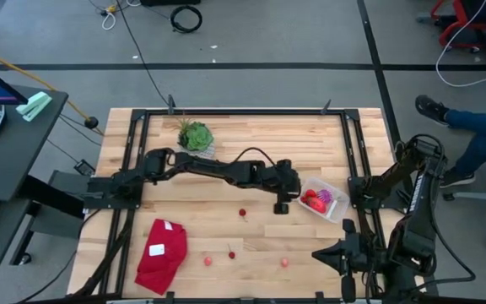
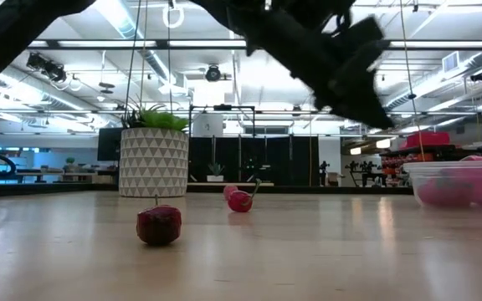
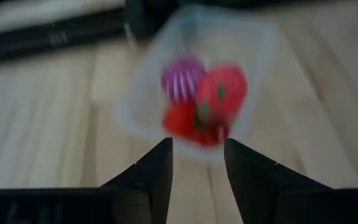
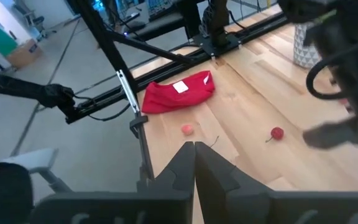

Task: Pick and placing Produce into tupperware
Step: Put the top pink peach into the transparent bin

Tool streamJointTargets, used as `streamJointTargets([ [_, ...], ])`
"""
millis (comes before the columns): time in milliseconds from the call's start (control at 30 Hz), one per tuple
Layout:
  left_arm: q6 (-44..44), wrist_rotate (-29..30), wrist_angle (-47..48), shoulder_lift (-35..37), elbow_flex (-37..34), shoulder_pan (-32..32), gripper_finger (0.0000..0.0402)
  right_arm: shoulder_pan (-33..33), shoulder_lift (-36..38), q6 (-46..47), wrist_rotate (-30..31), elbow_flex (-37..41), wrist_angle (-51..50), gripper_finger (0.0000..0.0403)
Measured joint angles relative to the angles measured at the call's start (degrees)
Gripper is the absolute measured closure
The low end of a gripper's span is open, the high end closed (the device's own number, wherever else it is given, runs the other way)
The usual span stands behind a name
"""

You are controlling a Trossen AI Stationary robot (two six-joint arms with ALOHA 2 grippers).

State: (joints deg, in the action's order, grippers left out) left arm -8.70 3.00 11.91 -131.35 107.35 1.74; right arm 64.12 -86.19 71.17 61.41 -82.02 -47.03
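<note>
The tupperware is a clear box standing on the table's right half. Inside it lie a purple-and-white striped ball and red pieces. My left gripper is open and empty, just left of the box, raised above the table in the low view. Loose produce rests on the wood: a cherry, another, and three pink pieces. My right gripper is shut and parked at the table's near right corner.
A red cloth with a white label lies at the near left. A potted plant stands by the far edge. Black frame rails border the table. A person's legs show beyond the right side.
</note>
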Motion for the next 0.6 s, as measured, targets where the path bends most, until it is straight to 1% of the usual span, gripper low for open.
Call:
streamJointTargets([
  [133, -1.0, 0.1, 13.1, 1.0, 0.0, -2.2, 0.0261, 0.0, -0.1, 2.7, 0.0, 0.0, 0.1, 0.0385],
  [233, -1.0, 0.2, 19.1, 1.0, 0.0, -4.3, 0.0268, 0.0, -0.7, 3.0, 0.0, 0.0, 0.4, 0.0385],
  [333, -1.4, -0.1, 22.7, 1.0, 0.0, -5.9, 0.0276, 0.0, -1.5, 6.2, 0.0, 0.0, 0.4, 0.0385],
  [400, -2.4, -1.9, 23.7, 1.2, 0.0, -6.8, 0.0281, 0.0, -1.9, 8.0, 0.0, 0.0, 0.4, 0.0385],
  [500, -3.5, -4.6, 26.1, 2.8, -0.1, -8.0, 0.0289, 0.0, -2.1, 8.6, 0.0, 0.0, 0.4, 0.0385],
  [600, -4.6, -4.9, 32.2, 5.7, -0.1, -9.0, 0.0297, 0.0, -2.1, 8.5, 0.0, 0.0, 0.4, 0.0385],
])
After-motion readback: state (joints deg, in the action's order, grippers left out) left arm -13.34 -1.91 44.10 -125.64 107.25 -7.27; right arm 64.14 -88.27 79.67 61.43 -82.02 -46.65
